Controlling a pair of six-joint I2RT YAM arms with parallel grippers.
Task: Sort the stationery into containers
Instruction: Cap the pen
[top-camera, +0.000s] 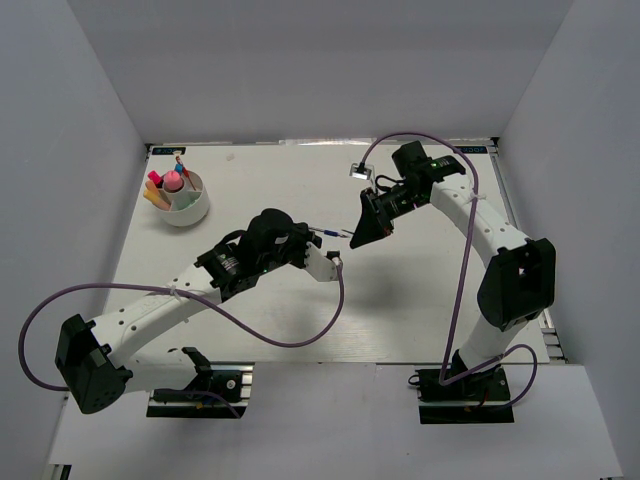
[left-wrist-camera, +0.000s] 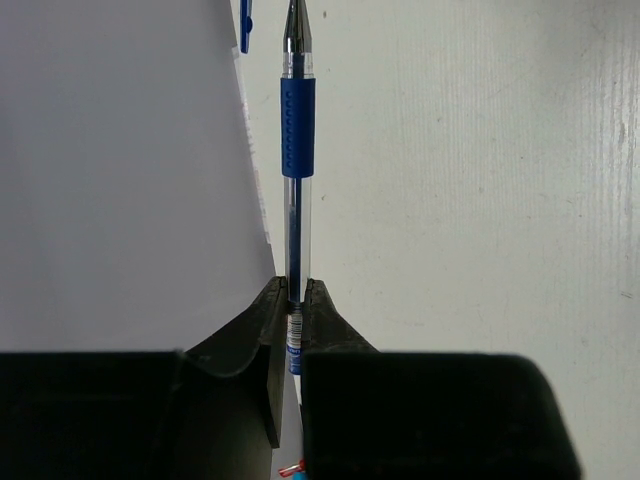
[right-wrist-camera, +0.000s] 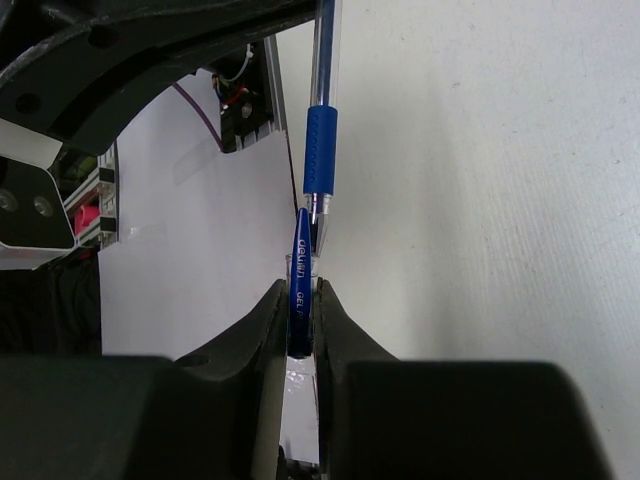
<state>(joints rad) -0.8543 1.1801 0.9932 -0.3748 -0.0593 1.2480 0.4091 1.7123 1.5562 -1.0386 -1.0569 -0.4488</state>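
My left gripper (top-camera: 327, 262) is shut on a blue gel pen (top-camera: 325, 232), gripping the rear of its clear barrel (left-wrist-camera: 296, 250); the metal tip points away from it. My right gripper (top-camera: 362, 233) is shut on the pen's blue cap (right-wrist-camera: 302, 290), held just off the pen tip (right-wrist-camera: 320, 150). Pen and cap meet tip to mouth above the middle of the table. The white divided bowl (top-camera: 195, 212) stands at the far left with pink, orange and red stationery (top-camera: 170, 182) in it.
The white table (top-camera: 420, 300) runs between grey walls. The left arm (top-camera: 180, 300) lies across the left middle and the right arm (top-camera: 500, 250) along the right side. A purple cable (top-camera: 330, 320) loops near the centre front.
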